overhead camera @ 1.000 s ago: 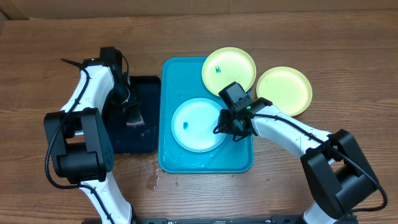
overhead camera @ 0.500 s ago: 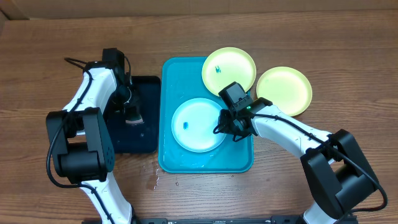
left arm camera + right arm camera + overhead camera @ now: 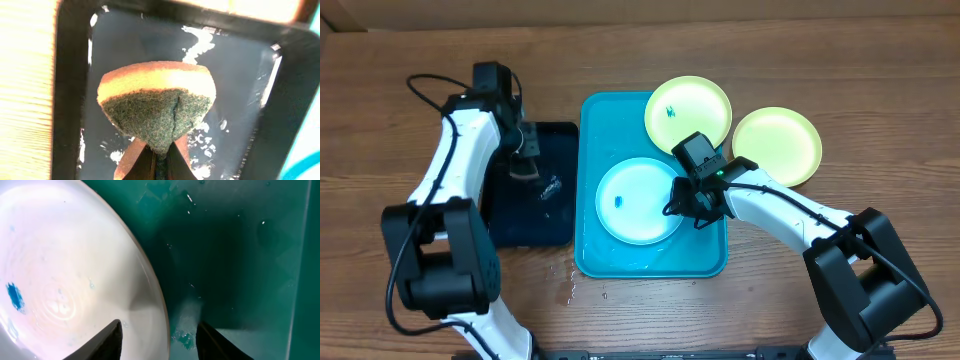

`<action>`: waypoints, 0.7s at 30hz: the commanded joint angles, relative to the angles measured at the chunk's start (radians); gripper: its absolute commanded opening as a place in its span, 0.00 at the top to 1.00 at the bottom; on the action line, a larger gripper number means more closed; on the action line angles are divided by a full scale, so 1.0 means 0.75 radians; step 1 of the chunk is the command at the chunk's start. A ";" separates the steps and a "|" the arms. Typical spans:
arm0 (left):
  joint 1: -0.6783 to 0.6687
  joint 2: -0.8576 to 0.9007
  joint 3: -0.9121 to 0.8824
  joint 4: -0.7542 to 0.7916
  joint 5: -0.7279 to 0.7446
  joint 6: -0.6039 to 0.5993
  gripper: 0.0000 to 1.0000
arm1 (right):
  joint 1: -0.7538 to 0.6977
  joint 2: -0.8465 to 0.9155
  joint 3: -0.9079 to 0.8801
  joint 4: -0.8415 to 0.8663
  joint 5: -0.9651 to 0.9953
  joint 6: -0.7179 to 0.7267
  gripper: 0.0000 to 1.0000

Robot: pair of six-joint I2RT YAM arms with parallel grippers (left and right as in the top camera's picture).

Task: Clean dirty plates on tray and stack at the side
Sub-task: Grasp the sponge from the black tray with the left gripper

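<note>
Left gripper [image 3: 159, 156] shifted, pinching yellow-and-green scrub sponge [image 3: 157, 97] over black plastic tray [image 3: 240, 65]; right gripper [image 3: 159, 335] fingers spread astride light-blue-rimmed round plate [image 3: 65, 265] edge.

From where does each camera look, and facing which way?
Overhead: above the table, facing down on turquoise tray, black tray, three plates; both arms show.
Left wrist: on left arm, facing down at a sponge over the black tray; left claw pinches it.
Right wrist: on right arm, facing down at the blue-rimmed plate; right claw fingertips show.
Shared: overhead and right wrist show that plate's blue smear.
</note>
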 commanded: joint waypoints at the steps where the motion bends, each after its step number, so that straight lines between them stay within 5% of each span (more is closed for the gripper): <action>1: -0.005 -0.011 0.002 0.011 0.003 0.018 0.96 | 0.008 -0.030 -0.009 0.004 -0.011 0.005 0.50; 21: -0.005 0.111 -0.116 0.188 0.087 0.020 0.96 | 0.008 -0.030 -0.010 -0.040 -0.014 0.050 0.49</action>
